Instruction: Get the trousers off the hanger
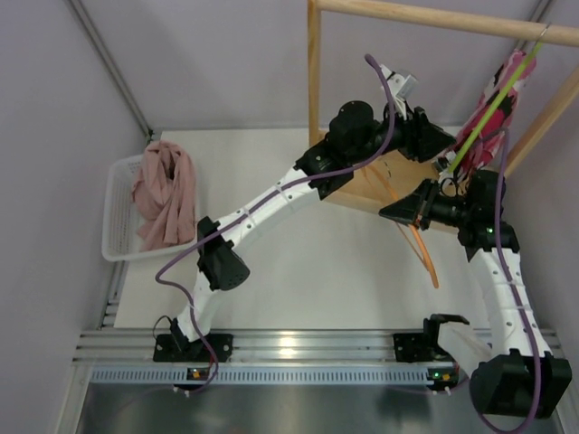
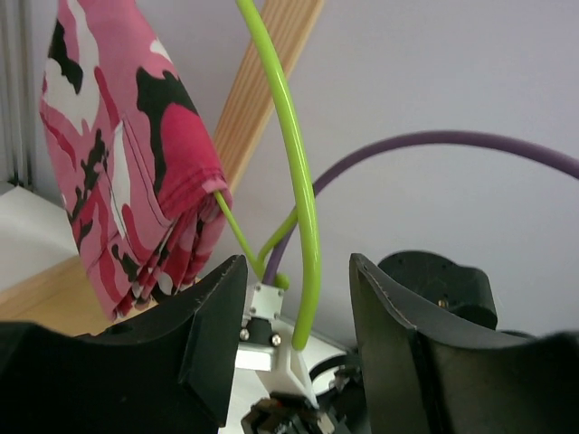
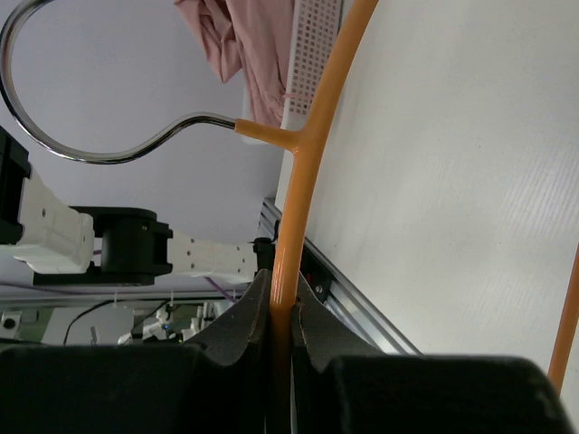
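Peering from the wrists reveals the right claw (image 3: 282,297) clamped on the hanger (image 3: 302,181), the left claw (image 2: 297,271) spread.

The trousers (image 1: 165,194) are plain dusty pink. Between the black right fingers (image 3: 240,334), the hanger (image 3: 303,172) is orange with a silver hook (image 3: 213,119). Past the black left fingers (image 2: 213,316) are a lime-green hanger (image 2: 298,181) and a pink, red, white and black camouflage garment (image 2: 127,154).
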Controlling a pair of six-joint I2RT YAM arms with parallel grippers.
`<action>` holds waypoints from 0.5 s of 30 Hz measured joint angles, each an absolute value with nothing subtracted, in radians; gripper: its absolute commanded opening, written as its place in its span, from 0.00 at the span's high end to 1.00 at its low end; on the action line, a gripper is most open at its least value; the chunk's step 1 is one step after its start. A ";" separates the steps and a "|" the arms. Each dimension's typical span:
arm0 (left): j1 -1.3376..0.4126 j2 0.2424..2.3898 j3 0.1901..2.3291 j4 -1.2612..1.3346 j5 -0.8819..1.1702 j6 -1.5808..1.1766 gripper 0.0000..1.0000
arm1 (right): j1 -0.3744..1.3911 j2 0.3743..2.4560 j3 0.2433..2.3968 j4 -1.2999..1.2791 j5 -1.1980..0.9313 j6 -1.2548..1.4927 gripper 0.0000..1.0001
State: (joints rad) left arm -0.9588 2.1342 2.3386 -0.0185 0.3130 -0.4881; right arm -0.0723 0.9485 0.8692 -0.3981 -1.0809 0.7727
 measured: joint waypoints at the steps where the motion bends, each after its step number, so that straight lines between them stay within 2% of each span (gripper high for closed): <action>1: -0.962 2.145 2.350 -0.006 0.303 -0.492 0.46 | -0.072 0.949 0.872 -0.409 -1.073 0.765 1.00; 4: -0.974 2.162 2.362 0.010 0.271 -0.495 0.49 | -0.072 0.949 0.872 -0.417 -1.055 0.755 1.00; 8: -1.003 2.170 2.362 0.023 0.239 -0.488 0.58 | -0.072 0.949 0.873 -0.425 -1.039 0.750 1.00; 13: -1.031 2.178 2.362 0.038 0.211 -0.459 0.60 | -0.072 0.949 0.885 -0.461 -1.017 0.733 1.00; 15: -1.039 2.184 2.362 0.045 0.206 -0.444 0.65 | -0.072 0.949 0.886 -0.467 -1.014 0.726 1.00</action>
